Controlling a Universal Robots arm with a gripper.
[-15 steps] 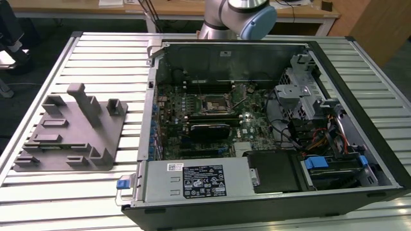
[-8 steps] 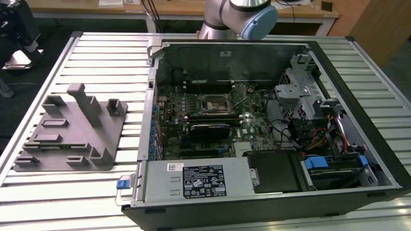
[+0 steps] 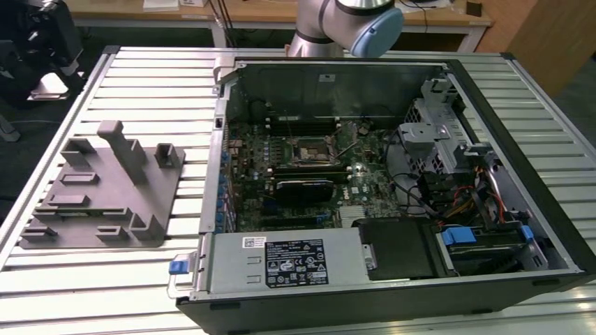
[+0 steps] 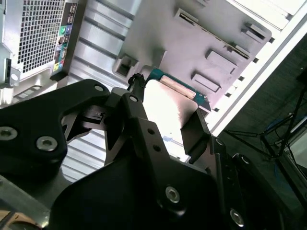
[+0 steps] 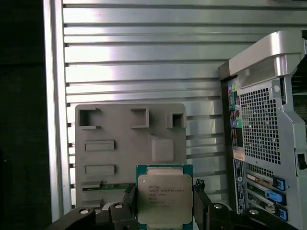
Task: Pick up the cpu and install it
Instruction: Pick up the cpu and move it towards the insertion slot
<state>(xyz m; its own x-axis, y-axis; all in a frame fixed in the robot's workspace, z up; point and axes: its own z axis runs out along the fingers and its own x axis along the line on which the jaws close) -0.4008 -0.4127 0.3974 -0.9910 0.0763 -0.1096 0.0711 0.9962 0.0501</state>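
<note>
The cpu point(image 5: 164, 197) is a small square chip with a silver top plate and a green rim. It sits between the two black fingers point(image 5: 200, 207) of my gripper point(image 5: 164, 211), which is shut on its opposite edges. In the second wrist view the cpu point(image 4: 169, 109) shows as a pale plate with a green edge, clamped in the gripper point(image 4: 165, 122). It hangs in the air above the grey tray point(image 5: 120, 129). The black metal-framed socket point(image 3: 308, 151) lies on the motherboard inside the open computer case point(image 3: 391, 174).
The grey tray point(image 3: 102, 188) with upright posts lies on the slatted metal table point(image 3: 139, 77), on the exterior view's left of the case. The case's rear panel point(image 5: 261, 143) stands beside the tray. The arm point(image 3: 349, 24) rises behind the case. Cables and drive bays point(image 3: 465, 181) crowd the case's far side.
</note>
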